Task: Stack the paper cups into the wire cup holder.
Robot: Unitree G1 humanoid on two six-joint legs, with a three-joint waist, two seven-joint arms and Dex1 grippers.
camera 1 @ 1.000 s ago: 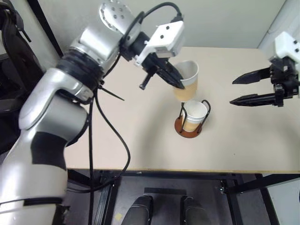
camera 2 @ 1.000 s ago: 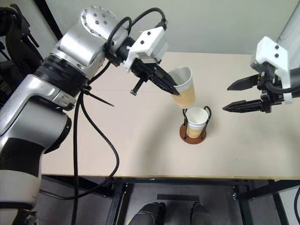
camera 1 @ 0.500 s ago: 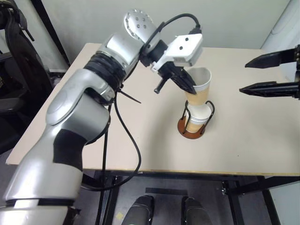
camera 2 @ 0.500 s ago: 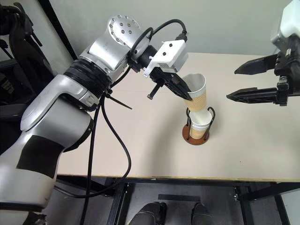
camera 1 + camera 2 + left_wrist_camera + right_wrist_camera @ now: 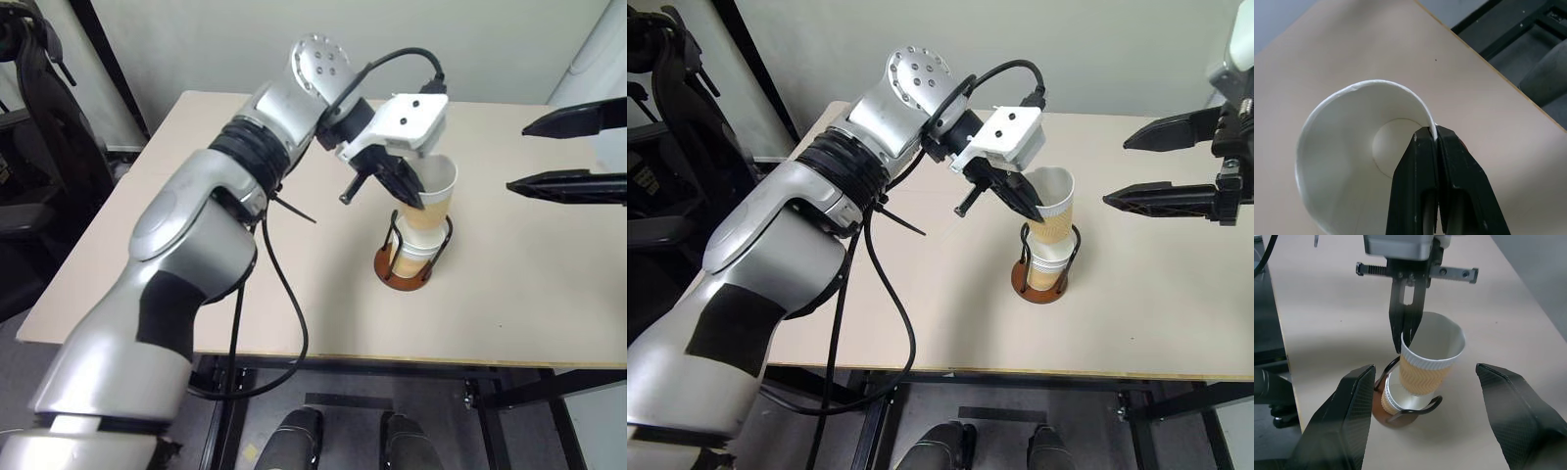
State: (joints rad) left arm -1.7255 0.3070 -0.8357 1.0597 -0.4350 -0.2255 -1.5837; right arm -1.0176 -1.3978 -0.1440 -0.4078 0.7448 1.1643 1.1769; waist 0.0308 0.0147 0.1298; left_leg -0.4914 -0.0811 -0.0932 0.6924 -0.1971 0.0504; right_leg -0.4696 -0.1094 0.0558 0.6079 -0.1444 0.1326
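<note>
Claw (image 5: 1027, 205) of the left arm pinches the rim of a ribbed tan paper cup (image 5: 1052, 211), held centre frame, its base entering the cup already seated (image 5: 1046, 266) in the wire cup holder (image 5: 1039, 284). Right claw (image 5: 1176, 166), upper right, stands wide and empty. Nesting is partway done; how many cups sit beneath is unclear. Thin black wire loops rise from a reddish disc base on the smooth beige bench (image 5: 921, 304).

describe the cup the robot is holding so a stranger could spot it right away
On the beige table stands a wire cup holder with a reddish-brown base. The held cup is the upper one, partly sunk into the cup already seated there, with the left gripper pinching its rim.
</note>
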